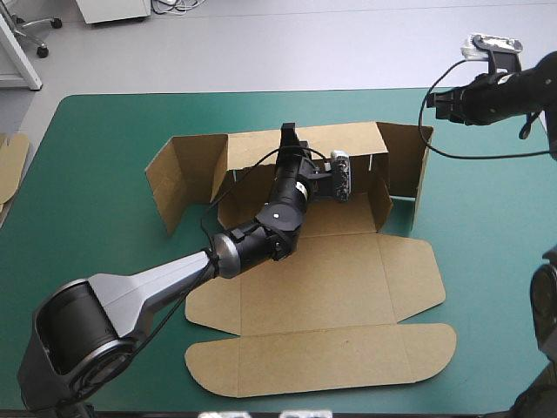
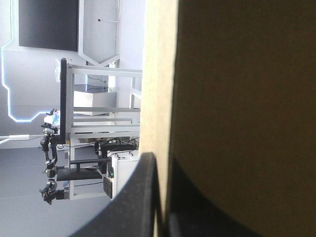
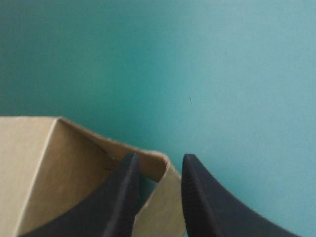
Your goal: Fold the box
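Left hand [image 2: 162, 163] clamped on box [image 1: 313, 287] wall (upright), right hand [image 3: 160, 158] apart, short of corner

Teal-green table [image 1: 104, 174] bears the brown box [image 1: 331, 296].

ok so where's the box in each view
high view: the box sits mid-table, walls raised at the far side, lid flat toward the near edge.
left wrist view: the box shows edge-on, its wall pinched in the left hand.
right wrist view: the box shows one wall corner, beyond the fingers of the right hand.
shared landmark: the raised wall's top edge, near both hands.
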You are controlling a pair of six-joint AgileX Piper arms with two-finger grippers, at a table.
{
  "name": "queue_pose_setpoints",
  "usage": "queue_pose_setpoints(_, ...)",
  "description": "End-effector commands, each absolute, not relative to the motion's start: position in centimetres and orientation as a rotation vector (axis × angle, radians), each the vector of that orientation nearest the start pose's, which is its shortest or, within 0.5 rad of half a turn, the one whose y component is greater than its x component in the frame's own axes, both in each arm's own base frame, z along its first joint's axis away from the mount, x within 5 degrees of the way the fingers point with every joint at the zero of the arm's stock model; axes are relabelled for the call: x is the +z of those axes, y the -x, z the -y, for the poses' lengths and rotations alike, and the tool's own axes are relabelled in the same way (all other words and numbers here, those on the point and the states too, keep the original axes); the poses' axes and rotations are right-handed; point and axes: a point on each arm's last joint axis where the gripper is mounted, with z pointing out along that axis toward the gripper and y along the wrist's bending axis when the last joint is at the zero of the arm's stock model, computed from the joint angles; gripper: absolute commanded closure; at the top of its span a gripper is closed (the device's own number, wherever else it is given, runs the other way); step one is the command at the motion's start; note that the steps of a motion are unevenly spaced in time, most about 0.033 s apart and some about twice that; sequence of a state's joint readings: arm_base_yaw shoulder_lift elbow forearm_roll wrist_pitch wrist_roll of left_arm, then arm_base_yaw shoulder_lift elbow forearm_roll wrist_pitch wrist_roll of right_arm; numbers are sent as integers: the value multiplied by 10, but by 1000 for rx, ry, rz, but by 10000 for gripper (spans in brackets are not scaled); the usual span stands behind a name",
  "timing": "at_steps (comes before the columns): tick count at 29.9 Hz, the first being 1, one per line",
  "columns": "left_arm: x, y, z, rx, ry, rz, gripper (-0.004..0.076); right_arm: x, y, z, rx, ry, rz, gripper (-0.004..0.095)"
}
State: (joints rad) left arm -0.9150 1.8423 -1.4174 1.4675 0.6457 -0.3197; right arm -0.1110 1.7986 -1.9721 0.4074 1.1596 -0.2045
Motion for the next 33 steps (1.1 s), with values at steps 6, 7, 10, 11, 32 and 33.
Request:
queue_pose_setpoints(6,308,-298,294,748,-1328,-1440,738,410,-435,17,406,9,-2323,634)
queue_pose_setpoints(7,308,-298,294,748,-1328,-1440,738,404,-439,16,404,12,-2337,634)
queue_pose_setpoints(10,308,-298,295,741,-1331,-1436,738,389,-447,14,413,22,-2377,634)
queue_pose_setpoints(11,308,-298,295,741,-1331,-1436,738,385,-448,14,416,26,-2388,634)
queue_pose_setpoints(32,308,-298,295,716,-1310,-1449,738,365,-394,-18,524,270,-2397,640)
queue_pose_setpoints(33,308,-298,295,716,-1310,-1449,738,364,-388,-20,542,265,-2369,640)
